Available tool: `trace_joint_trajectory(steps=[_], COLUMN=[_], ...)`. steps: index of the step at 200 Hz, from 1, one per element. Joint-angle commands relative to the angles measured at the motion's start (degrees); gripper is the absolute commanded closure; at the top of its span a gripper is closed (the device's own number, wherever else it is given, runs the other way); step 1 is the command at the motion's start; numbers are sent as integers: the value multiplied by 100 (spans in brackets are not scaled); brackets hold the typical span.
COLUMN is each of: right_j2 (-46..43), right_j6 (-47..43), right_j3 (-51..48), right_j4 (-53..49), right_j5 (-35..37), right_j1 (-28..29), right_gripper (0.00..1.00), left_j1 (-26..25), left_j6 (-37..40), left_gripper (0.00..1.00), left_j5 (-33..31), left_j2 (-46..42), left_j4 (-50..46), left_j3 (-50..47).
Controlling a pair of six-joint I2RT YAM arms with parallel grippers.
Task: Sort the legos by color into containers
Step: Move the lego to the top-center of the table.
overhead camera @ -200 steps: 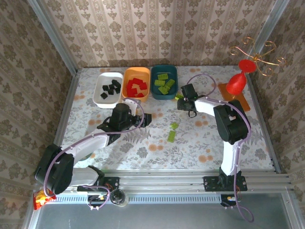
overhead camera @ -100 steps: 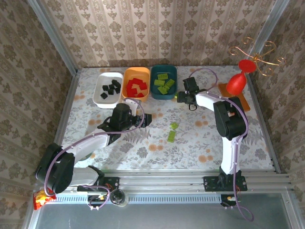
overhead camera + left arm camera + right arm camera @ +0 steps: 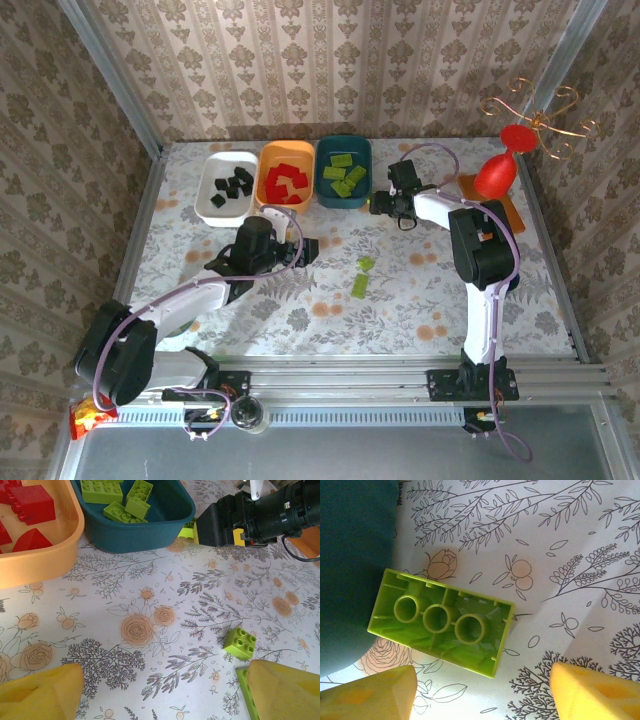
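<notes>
Floral tabletop [image 3: 420, 300] held an upturned lime green plastic brick [image 3: 440, 622] beside the dark teal plastic tray [image 3: 350, 555], under the wide, empty right tool [image 3: 483, 672]; regrasping might shove the tray.

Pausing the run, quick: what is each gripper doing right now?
Left gripper: open, empty.
Right gripper: open; a green brick lies upside down just ahead of it, not gripped.

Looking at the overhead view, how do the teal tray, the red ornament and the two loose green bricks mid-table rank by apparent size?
1. teal tray, largest.
2. red ornament; it stands tall, nearer the camera, so it may look oversized.
3. long green brick.
4. small green brick, smallest.
</notes>
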Motion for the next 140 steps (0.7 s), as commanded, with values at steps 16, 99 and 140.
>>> trace_joint_trajectory(steps=[16, 99, 140], right_j2=[11, 426, 254], right_j6=[205, 525, 761], right_j3=[92, 694, 442], right_j4=[-20, -395, -257], right_j5=[-232, 92, 184], right_j1=[-11, -176, -400], right_gripper=[23, 25, 29], left_j1=[2, 2, 2], left_j6=[57, 62, 70], left_gripper=[14, 14, 14], left_j5=[1, -26, -26], left_j2=[9, -35, -39], left_j4=[32, 18, 19], left_j3=[27, 14, 14])
